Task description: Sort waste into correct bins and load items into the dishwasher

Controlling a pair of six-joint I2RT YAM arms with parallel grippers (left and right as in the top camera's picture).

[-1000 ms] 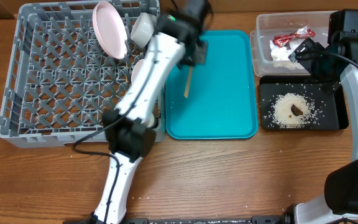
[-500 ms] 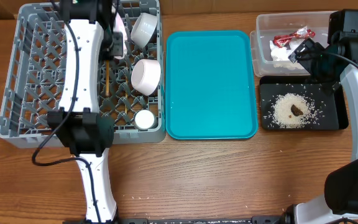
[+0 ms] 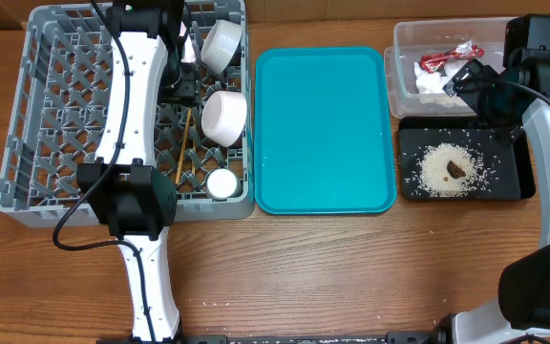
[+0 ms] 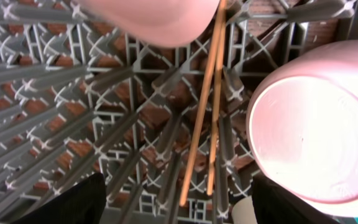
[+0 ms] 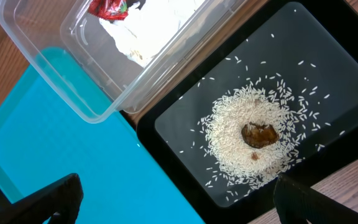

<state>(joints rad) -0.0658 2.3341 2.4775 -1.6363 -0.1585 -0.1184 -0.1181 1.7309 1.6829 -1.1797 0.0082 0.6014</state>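
The left end effector [image 4: 182, 205] hangs over the grey dish rack [image 3: 12, 143]. Its two fingers [image 4: 73, 199] are spread wide and hold nothing. The chopsticks [image 4: 201, 118] lie side by side on the rack's floor, under the gap between the fingers. From above they look a bit tilted. They are just to the left of a white bowl [image 3: 224, 117] that sits in the rack. A second white bowl [image 3: 222, 43] sits tipped near the rack's back wall. The small white cup [image 3: 222, 183] stands near the front wall, below the first bowl. The pink plate [image 4: 148, 15] is in the rack too, but the arm hides most of it.

The teal tray [image 3: 323, 134] lies on the wooden surface [image 3: 351, 268] just to the right of the rack.

On the far right, the clear tub [image 3: 404, 38] holds the red wrapper [image 3: 450, 57] and the white napkin [image 3: 433, 86]. The black tray [image 3: 514, 186] sits right in front of the tub. The rice [image 5: 241, 143] lies in a heap on it, with some grains scattered around. The brown lump [image 5: 260, 134] sits on top of the heap.

The right end effector [image 5: 173, 202] hangs above the tub and the black tray. Its fingers [image 5: 55, 199] are spread wide too, with nothing in them.
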